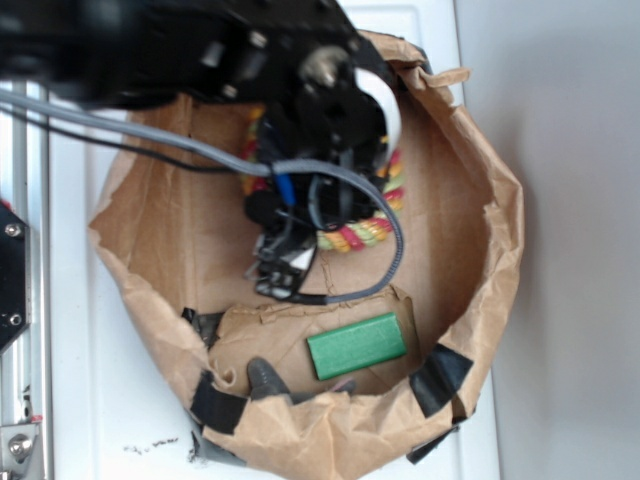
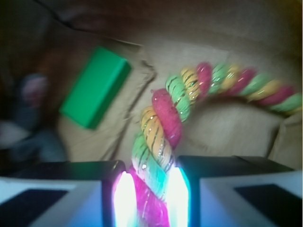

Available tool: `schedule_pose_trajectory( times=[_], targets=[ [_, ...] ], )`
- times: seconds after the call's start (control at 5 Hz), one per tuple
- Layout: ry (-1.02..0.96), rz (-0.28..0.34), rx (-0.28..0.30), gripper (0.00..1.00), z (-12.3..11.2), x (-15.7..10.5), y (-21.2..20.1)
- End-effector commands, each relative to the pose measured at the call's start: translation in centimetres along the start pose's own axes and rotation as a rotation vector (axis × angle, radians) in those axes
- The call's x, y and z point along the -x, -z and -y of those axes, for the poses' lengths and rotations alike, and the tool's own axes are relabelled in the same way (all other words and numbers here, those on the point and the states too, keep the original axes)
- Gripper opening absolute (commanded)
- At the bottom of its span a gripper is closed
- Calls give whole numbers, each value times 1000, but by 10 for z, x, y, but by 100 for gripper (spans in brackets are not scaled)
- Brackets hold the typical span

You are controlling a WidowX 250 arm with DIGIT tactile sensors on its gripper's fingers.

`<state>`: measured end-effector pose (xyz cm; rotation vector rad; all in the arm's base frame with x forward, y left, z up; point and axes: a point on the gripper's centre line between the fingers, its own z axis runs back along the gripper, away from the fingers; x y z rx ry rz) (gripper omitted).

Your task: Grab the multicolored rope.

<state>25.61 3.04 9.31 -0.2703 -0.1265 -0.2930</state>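
Pincer pinching multicolored rope, both pads pressed against strand.

You have one multicolored rope and one green block inside one brown paper bag. You also have one gripper, and three black tape patches show on the bag's near rim in the exterior view.
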Motion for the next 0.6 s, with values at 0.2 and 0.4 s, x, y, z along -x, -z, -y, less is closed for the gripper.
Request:
schedule_pose_trajectory(
  times=[0.2, 0.4],
  targets=[
    [7, 104, 30, 0, 0, -3, -63],
    [15, 188, -138, 100, 5, -2, -56]
  ],
)
